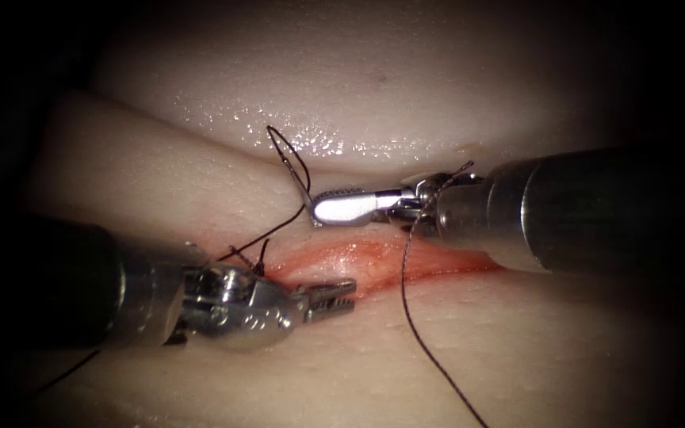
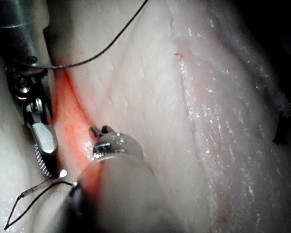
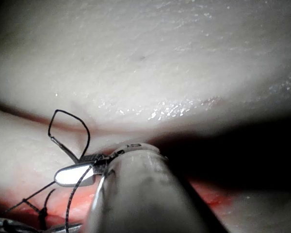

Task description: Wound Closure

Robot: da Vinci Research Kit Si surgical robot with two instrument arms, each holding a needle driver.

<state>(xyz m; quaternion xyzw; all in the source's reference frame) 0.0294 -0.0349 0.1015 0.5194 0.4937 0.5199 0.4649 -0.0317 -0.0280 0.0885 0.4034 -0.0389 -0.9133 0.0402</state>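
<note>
The tissue has a red cut running across it. My right tool is shut on the curved needle above the cut's left part, a short way from its tail. The tail stands up free of the tissue; the rest of the curve is hidden behind the jaws. In the right wrist view the needle enters the right tool. Thread loops from the tail down to a knot at the cut's left end. My left tool lies at the cut's left end, slightly open, holding nothing.
A second strand of thread runs from the right tool's wrist down across the cut toward the near edge. Short cut ends stick up by the knot. Red fluid wets the cut. A fold of tissue rises behind.
</note>
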